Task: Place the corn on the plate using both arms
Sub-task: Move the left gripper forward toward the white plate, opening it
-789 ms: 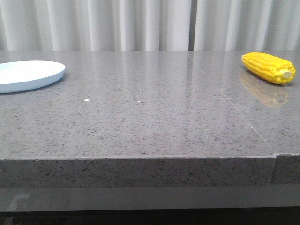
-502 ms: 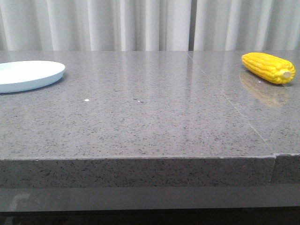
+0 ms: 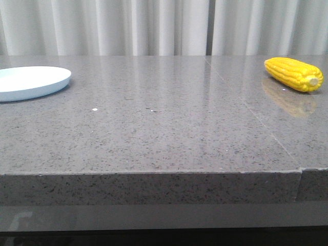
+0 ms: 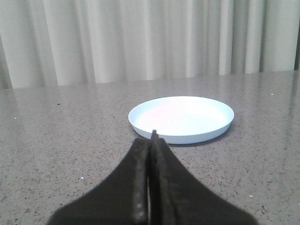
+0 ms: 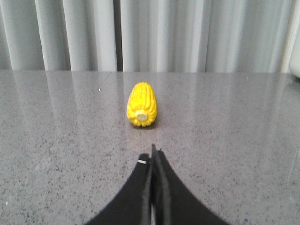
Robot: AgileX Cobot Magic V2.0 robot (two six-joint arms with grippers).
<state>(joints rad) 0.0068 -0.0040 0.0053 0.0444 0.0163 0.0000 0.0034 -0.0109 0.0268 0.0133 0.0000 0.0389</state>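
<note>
approach step is being prepared: the corn (image 5: 142, 111) is lying untouched on the desk (image 3: 154, 133), well apart from the plate (image 4: 182, 119). both claws, left claw (image 4: 151, 140) and right claw (image 5: 153, 157), are being held fully closed and empty; both are needing to be opened first.

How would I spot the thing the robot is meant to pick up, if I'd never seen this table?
Look over the grey speckled table toward its far right side, before the white curtains. There lies the corn, alone, pale stub end facing forward. It is the only bright yellow thing; the pale plate sits far left.
</note>
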